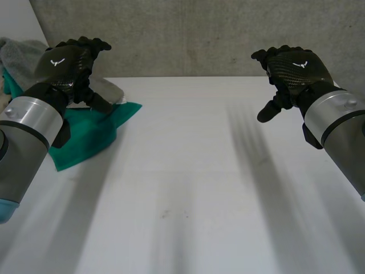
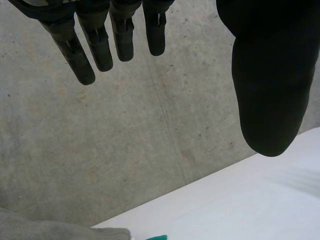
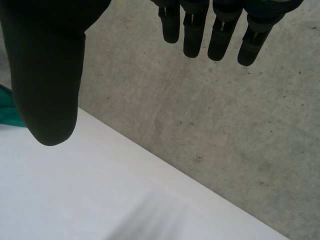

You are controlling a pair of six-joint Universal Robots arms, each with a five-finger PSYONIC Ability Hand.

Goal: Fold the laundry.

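Our left hand [image 1: 67, 65] & right hand [image 1: 296, 68] hang straight-fingered, empty; we'd pinch the crumpled green cloth [image 1: 91, 136] by a corner, drag it twd centre.

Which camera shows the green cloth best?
The head view. There the green cloth spreads on the white table near the left hand, partly behind that arm. The left wrist view catches just a tiny green tip by the grey cloth; the right wrist view, a small green patch past its thumb.

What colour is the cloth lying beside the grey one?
The cloth is teal green, clearest in the head view.
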